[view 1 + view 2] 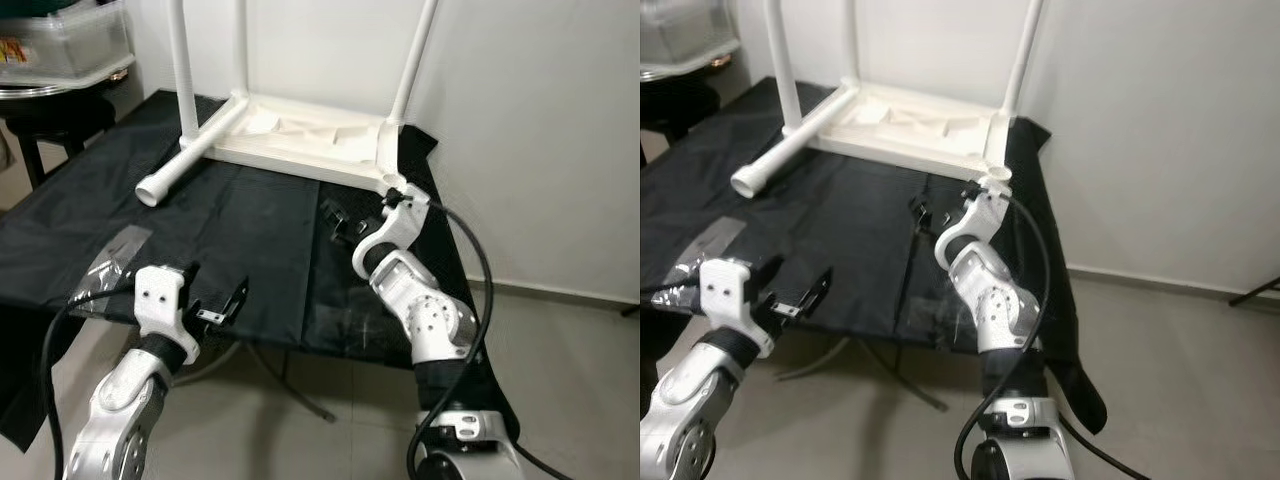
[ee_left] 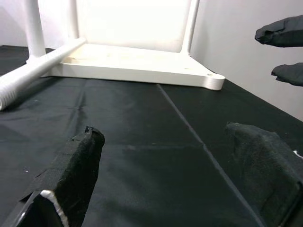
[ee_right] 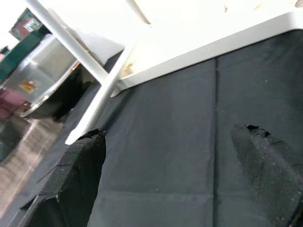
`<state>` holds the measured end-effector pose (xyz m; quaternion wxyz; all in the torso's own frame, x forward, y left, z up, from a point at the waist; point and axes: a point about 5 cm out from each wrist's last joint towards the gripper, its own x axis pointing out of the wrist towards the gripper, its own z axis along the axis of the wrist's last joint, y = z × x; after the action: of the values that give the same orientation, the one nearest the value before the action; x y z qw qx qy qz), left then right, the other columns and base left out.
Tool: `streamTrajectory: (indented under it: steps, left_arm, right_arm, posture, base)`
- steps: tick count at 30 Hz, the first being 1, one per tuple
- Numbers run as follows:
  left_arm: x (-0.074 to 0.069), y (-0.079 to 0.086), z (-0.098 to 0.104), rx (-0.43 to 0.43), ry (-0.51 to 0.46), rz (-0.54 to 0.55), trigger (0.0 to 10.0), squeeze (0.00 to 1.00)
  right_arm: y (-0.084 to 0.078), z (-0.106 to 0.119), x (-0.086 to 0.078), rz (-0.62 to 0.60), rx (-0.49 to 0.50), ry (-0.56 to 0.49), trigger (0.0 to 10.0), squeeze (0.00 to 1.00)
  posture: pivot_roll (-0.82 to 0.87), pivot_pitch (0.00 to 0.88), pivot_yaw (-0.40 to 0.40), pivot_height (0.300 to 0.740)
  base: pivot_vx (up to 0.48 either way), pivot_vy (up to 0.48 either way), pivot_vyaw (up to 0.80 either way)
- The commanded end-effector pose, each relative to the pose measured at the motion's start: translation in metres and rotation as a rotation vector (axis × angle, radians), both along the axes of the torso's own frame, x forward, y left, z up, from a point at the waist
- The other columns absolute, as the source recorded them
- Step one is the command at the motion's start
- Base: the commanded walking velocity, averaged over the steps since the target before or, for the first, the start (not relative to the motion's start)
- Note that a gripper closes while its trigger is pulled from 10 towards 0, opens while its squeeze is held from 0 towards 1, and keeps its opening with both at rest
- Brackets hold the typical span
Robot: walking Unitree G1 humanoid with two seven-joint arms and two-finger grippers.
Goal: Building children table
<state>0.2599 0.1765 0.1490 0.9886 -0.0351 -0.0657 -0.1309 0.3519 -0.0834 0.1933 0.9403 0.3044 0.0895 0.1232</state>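
Black cloth (image 1: pixel 250 230) over work surface, white wall behind. Upturned white table (image 1: pixel 300 140) at far edge: 3 legs upright, 1 loose leg (image 1: pixel 190 155) lying alongside. Probably light, rigid, slick plastic; best gripped mid-shaft. Left gripper (image 1: pixel 222 305) and right gripper (image 1: pixel 345 222) both spread wide, holding nothing.

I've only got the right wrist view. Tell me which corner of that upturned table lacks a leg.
Observer: The near right corner. Its socket on the white table stands empty, just beyond the right gripper.
Operator: Now place the left gripper for me.
Observer: The left gripper hangs open over the near edge of the black cloth, well short of the loose leg lying there.
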Motion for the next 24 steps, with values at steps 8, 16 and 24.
streamTrajectory:
  steps: [8, 16, 24]
  left_arm:
    - [0.0006, -0.0060, 0.0029, -0.013, -0.018, -0.042, 10.0, 0.00]
    - [0.0008, -0.0060, 0.0028, -0.003, -0.017, -0.038, 10.0, 0.00]
    - [0.0031, 0.0003, 0.0065, 0.002, -0.039, 0.021, 10.0, 0.00]
  right_arm:
    - [0.0032, -0.0015, -0.0005, 0.000, 0.034, 0.013, 10.0, 0.00]
    - [0.0008, -0.0005, -0.0004, -0.021, -0.003, -0.017, 10.0, 0.00]
    - [-0.0014, 0.0008, 0.0000, -0.025, -0.032, -0.034, 10.0, 0.00]
  posture:
    - [0.09, 0.000, -0.085, 0.740]
    - [0.09, 0.000, -0.082, 0.740]
    - [0.09, 0.000, -0.082, 0.740]
  base:
    - [0.347, 0.000, -0.80]
    - [0.455, 0.000, -0.20]
    - [0.000, 0.000, 0.00]
